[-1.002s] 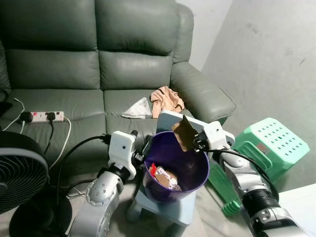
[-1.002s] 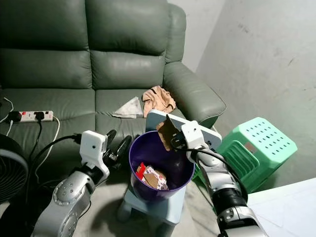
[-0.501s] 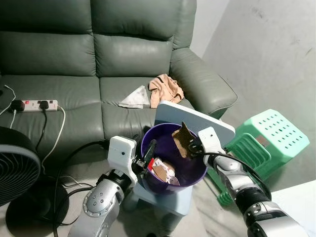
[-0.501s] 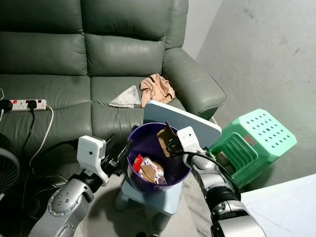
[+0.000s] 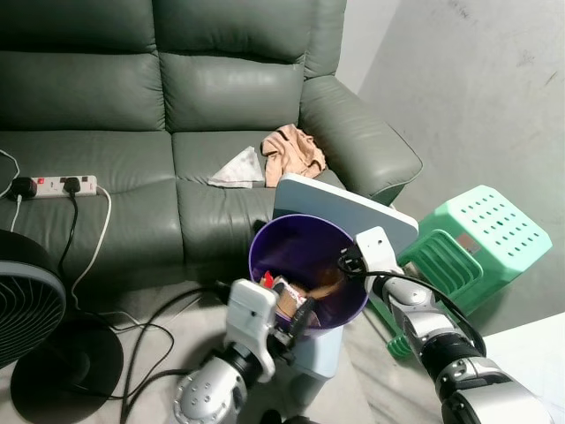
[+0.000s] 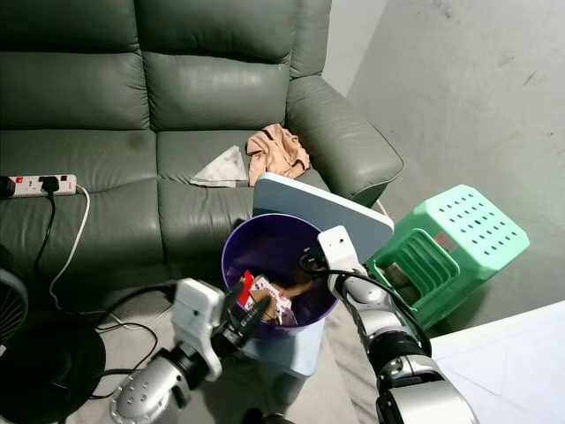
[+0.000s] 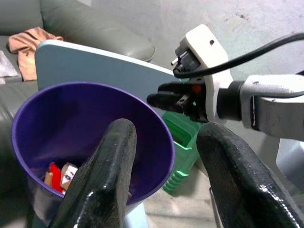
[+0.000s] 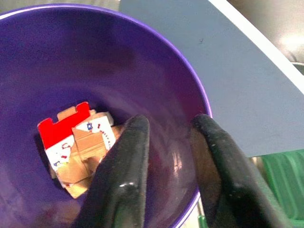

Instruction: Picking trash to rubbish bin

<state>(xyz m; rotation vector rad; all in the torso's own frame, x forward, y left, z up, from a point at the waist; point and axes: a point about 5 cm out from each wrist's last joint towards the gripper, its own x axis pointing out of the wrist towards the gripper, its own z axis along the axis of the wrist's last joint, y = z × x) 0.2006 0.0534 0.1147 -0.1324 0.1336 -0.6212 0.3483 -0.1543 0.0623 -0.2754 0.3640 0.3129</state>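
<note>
Over the round purple plastic bin, at its 3 o'clock rim, the right gripper hangs spread and empty. Crumpled cardboard trash sits inside. Left gripper, also spread, is at the 6 o'clock edge.

Room setting: a living-room corner with a grey-green leather sofa.
A bare grey wall stands at the right; a green plastic stool lies tipped on the concrete floor, with a black fan at the left.
</note>
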